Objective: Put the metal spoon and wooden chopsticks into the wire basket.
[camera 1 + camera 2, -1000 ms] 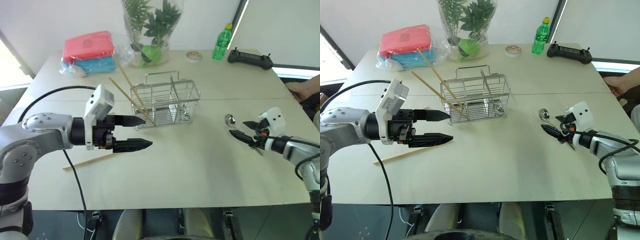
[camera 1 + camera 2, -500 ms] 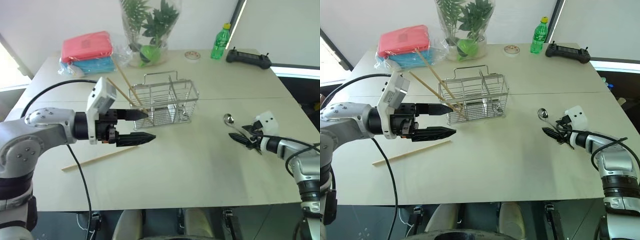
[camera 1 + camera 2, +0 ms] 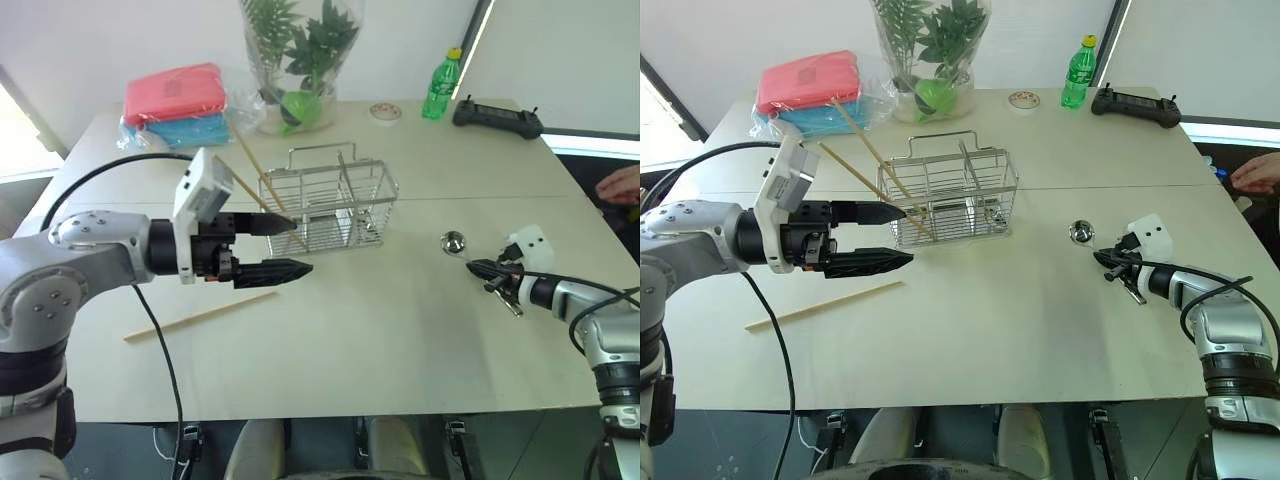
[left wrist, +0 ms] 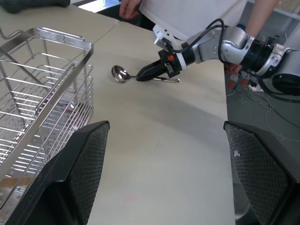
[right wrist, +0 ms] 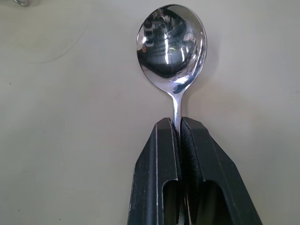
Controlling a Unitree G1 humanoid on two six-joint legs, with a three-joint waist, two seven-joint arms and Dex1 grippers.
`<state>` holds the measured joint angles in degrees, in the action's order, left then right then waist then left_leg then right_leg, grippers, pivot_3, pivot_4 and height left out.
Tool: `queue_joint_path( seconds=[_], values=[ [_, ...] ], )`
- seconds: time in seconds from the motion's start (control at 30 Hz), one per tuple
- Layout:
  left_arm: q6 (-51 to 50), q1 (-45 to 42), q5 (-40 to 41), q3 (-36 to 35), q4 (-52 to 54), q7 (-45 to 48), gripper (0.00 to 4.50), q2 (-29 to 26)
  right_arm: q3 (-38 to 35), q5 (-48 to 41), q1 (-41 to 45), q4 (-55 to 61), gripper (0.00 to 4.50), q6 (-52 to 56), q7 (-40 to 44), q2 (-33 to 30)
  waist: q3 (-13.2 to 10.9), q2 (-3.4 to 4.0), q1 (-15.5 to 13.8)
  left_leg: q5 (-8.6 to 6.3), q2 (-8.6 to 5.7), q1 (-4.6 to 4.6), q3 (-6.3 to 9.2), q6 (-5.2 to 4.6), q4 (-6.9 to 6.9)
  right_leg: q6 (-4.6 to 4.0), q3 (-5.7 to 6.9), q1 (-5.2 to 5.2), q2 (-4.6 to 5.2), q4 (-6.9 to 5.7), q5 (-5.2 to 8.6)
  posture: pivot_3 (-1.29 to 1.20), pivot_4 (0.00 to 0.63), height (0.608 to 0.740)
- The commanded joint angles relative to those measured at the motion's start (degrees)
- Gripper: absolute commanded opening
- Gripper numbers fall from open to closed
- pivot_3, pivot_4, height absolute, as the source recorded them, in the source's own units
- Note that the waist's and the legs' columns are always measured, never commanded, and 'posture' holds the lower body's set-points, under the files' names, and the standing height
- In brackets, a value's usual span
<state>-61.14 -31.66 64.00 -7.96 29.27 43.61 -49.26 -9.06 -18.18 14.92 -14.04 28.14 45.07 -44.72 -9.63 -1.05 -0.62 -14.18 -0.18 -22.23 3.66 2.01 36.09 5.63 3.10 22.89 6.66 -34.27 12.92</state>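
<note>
Since 1 s ago the R gripper (image 5: 177,129) has gone from spread fingers to clamped tight on the metal spoon (image 5: 171,44), and has sunk a little toward the table (image 3: 380,330); spoon bowl has slid slightly toward the wire basket (image 3: 328,205); L gripper (image 3: 287,246) hasn't shifted. Now: R gripper's 2 black fingers pinch the spoon's thin handle just behind the bowl, bowl facing up & poking out past the tips; spoon lies low at the table on the robot's right, well apart from the basket; can't tell if the bowl still touches the surface. L gripper hovers w/ fingers wide apart, nothing in it, pointing toward the basket's near-left corner, just beside it. Wooden chopsticks: 2 (image 3: 256,185) lean in the basket's left end, tips sticking up & out toward the back left; 1 more (image 3: 198,316) lies flat on the table below the L gripper, outside the basket. Basket stands upright mid-table, loop handle up. A person's hand (image 3: 622,184) rests at the table's far right edge.
</note>
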Motion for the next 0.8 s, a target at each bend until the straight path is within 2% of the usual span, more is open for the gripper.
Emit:
queue_joint_path(
  seconds=[0.03, 0.17, 0.3, 0.43, 0.6, 0.8],
  values=[
    [1.1, -1.6, 0.0, -0.4, -0.1, 0.3, 4.12, 0.0, -0.9, 0.6, -1.5, 2.1, 0.03, 0.0, 0.0, -0.7, 0.0, 0.0, -0.1, 0.0, 0.0, 0.0, 0.01, 0.0, 0.0, 0.0, 0.0, -0.01, 0.0, 0.0, 0.0, 0.0, 0.15, 0.703],
    [1.6, -1.9, -0.5, 0.0, -0.4, 0.7, 4.12, 0.1, -2.1, 1.8, -1.8, 4.3, 0.03, -2.0, -1.7, -1.1, 0.0, 0.0, 0.0, 0.0, 0.0, 0.0, 0.01, 0.0, 0.0, 0.0, 0.0, -0.01, 0.0, 0.01, 0.0, 0.0, 0.15, 0.703],
    [2.3, -2.1, -1.5, -0.2, -1.1, 0.4, 4.12, 0.2, -10.6, -6.3, 2.0, 18.3, 0.03, 1.4, -7.4, 2.3, -0.1, 0.11, 0.1, 0.0, -0.01, -0.03, 0.01, 0.0, 0.01, 0.0, 0.0, 0.02, 0.0, 0.0, 0.0, 0.0, 0.15, 0.703],
    [2.9, -2.2, -2.2, -0.4, -1.7, 0.1, 4.12, 0.6, -13.7, -12.5, 7.6, 27.0, 0.03, 6.3, -13.6, 6.3, -0.1, 0.13, 0.4, 0.0, 0.02, 0.02, 0.02, 0.0, -0.03, 0.02, 0.0, 0.04, -0.02, -0.03, 0.0, 0.0, 0.15, 0.703],
    [3.5, -2.8, -2.9, -0.6, -2.6, -0.6, 4.12, 1.6, -10.5, -18.9, 20.3, 34.3, 0.03, 11.2, -23.8, 15.7, -0.1, 0.12, 0.4, 0.0, 0.03, -0.02, 0.12, 0.0, -0.07, 0.0, 0.01, 0.06, -0.1, -0.02, 0.0, 0.0, 0.15, 0.703],
    [3.7, -3.5, -3.4, -1.2, -3.2, -1.7, 4.12, 2.5, -0.6, -14.2, 25.9, 31.4, 0.03, 6.5, -27.5, 26.5, 0.0, 0.07, 0.3, 0.0, 0.02, -0.06, 0.16, 0.0, -0.11, 0.01, 0.01, 0.1, -0.11, -0.03, 0.0, 0.0, 0.15, 0.703]
  ],
)
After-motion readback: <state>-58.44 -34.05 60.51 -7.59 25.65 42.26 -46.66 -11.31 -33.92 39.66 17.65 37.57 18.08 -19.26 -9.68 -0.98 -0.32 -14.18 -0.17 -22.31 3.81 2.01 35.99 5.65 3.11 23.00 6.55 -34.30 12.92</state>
